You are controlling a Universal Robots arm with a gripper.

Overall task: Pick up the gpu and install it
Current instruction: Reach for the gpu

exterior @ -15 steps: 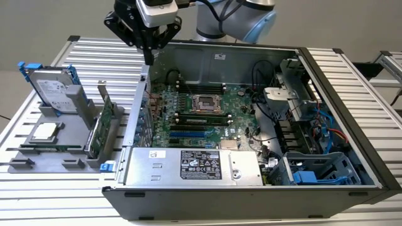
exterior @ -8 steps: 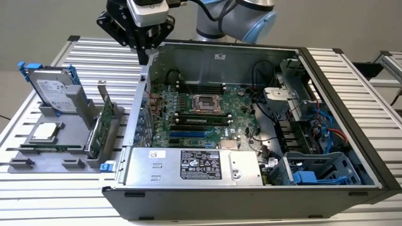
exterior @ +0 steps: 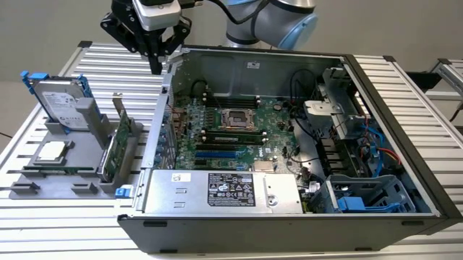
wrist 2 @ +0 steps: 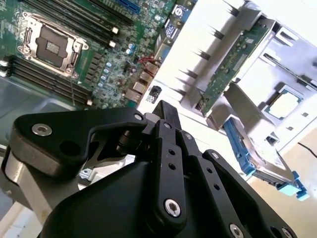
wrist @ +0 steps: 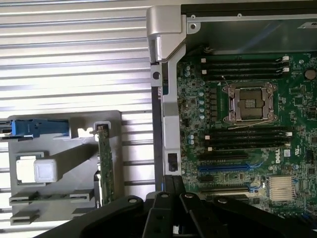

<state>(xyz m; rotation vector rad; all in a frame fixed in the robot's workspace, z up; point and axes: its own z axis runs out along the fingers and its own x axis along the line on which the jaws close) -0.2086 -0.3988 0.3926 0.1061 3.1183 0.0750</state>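
The pincer [exterior: 155, 67] hangs high over the tabletop [exterior: 101, 62], just outside the far corner of the open case [exterior: 239, 67]. Its fingers are pressed together into one dark tip and grip nothing. In both wrist views the closed tip [wrist 2: 166, 110] [wrist: 173, 182] sits over the case's side wall.

The gpu [exterior: 114, 149] lies well below the pincer, apart from it and untouched. In the exterior view it is nearer the camera than the pincer and slightly to the exterior view's left of it. It stands on its long edge in a slot of the grey holder [exterior: 87, 157], just outside the case wall. Its long axis runs roughly level and parallel to that wall, leading away from under the pincer toward the camera. The silver bracket rises at the end nearest the pincer. The first wrist view shows the card [wrist 2: 230, 67] [wrist: 105, 168] edge-on as a thin green strip; the second shows its broad green face at a slant.

Farther from the pincer, beyond the gpu in the same holder, stand a hard drive [exterior: 62, 105] and a square chip [exterior: 53, 151]. On the pincer's other side, inside the case, lies the motherboard [exterior: 239, 135].
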